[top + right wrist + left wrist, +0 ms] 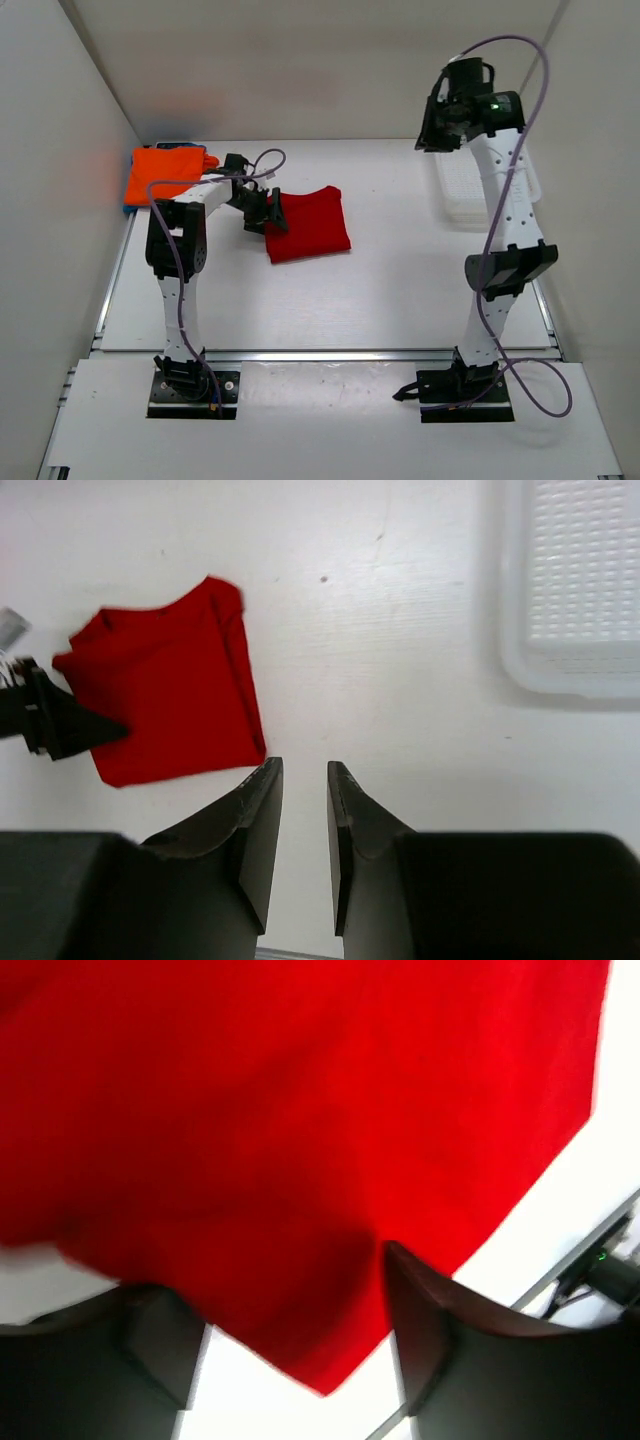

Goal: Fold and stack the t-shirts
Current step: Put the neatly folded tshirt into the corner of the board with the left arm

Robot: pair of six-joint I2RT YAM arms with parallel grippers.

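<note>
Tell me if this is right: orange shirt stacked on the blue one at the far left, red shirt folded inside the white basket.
Not quite: the red shirt lies folded on the table, outside the white basket, as the top view shows. The orange shirt is on the blue one.

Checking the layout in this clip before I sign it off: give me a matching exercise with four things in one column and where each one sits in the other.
Things:
1. red t-shirt
2. orange t-shirt
3. white basket
4. right gripper

Places:
A. far left corner of the table, lying on the blue t-shirt
B. raised above the table, holding nothing
C. far right side of the table
D. middle of the table, with the left gripper at its left edge

Pairs: 1-D, 2-A, 3-C, 4-B
</note>
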